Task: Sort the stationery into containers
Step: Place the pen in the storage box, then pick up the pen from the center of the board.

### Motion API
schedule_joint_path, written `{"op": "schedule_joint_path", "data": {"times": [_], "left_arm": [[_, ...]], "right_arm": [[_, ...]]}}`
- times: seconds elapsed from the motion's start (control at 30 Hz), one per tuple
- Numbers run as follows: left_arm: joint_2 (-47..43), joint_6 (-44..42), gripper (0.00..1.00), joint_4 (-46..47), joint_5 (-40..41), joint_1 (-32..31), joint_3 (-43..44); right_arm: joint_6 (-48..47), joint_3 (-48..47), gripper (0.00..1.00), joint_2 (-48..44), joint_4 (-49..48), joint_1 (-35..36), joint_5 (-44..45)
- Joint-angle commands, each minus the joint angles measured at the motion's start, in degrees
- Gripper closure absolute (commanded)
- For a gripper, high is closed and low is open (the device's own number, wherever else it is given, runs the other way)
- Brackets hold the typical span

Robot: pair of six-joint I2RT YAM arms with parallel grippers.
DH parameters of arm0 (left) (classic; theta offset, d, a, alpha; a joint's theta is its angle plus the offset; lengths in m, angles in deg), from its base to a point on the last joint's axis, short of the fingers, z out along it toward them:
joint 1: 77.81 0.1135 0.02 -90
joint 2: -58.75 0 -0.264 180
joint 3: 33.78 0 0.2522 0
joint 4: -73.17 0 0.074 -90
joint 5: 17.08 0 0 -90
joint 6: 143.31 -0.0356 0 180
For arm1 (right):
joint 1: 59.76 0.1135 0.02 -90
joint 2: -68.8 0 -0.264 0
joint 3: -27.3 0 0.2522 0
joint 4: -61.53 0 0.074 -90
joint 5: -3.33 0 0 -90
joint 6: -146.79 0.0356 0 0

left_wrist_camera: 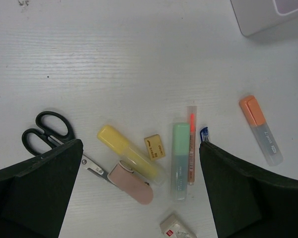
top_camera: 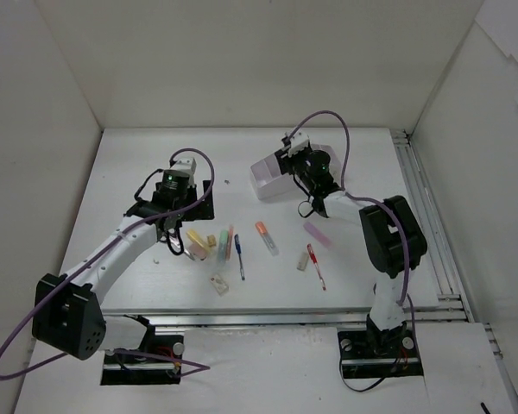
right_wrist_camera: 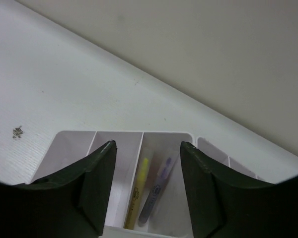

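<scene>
Right gripper (right_wrist_camera: 147, 145) parted, empty, over the organizer (right_wrist_camera: 64, 148) at bottom centre, yellow pen (right_wrist_camera: 139, 188) inside; left gripper (left_wrist_camera: 141, 148) spread wide, scissors (left_wrist_camera: 44, 131) lower left.

**Desk organizer** (top_camera: 263, 181): white and pale lilac, with stepped compartments. It stood toward the table's far edge, right of centre. One compartment held a yellow pen (right_wrist_camera: 137, 191) and a lilac pen (right_wrist_camera: 156, 191), leaning side by side.

**Loose stationery:** all lay flat, scattered toward the table's near edge.
- Black-handled scissors (left_wrist_camera: 45, 131), leftmost.
- Yellow highlighter (left_wrist_camera: 126, 148), with a pink-capped piece (left_wrist_camera: 134, 183) touching it.
- Small yellow eraser (left_wrist_camera: 154, 147).
- Green highlighter (left_wrist_camera: 180, 161), with a thin orange pen (left_wrist_camera: 191, 148) alongside.
- Blue pen (top_camera: 239, 259).
- Wrapped eraser (top_camera: 219, 283), nearest the edge.
- Orange marker (top_camera: 266, 237).
- Lilac marker (top_camera: 317, 233).
- Red pen (top_camera: 316, 267), with a pale eraser (top_camera: 302, 262) just beside it.
</scene>
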Motion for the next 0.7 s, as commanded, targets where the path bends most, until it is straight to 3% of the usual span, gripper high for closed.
{"op": "schedule_joint_path", "data": {"times": [0.0,0.13,0.27,0.4,0.57,0.67], "left_arm": [[1.3,-1.25,0.01,1.1,-0.14,-1.29,4.74],[5.42,-1.61,0.0,0.66,0.22,-3.92,7.03],[10.79,-2.13,0.0,0.13,0.3,-6.64,10.63],[16.33,-2.13,0.01,-1.54,2.06,-8.66,14.33],[22.13,-1.96,0.01,-1.81,2.94,-9.99,17.14],[24.77,-1.08,0.08,-1.28,2.42,-9.99,18.02]], "right_arm": [[0.87,0.54,0.47,-10.41,-6.86,0.41,-0.83],[2.36,3.62,0.33,-17.43,-6.6,1.38,1.01],[7.36,10.36,0.03,-24.21,-6.6,3.05,11.17],[14.48,18.64,0.02,-32.03,-5.9,4.98,18.93],[15.46,25.85,0.02,-41.88,1.64,6.83,25.7],[18.18,27.09,0.02,-46.54,7.71,7.36,27.64]]}}
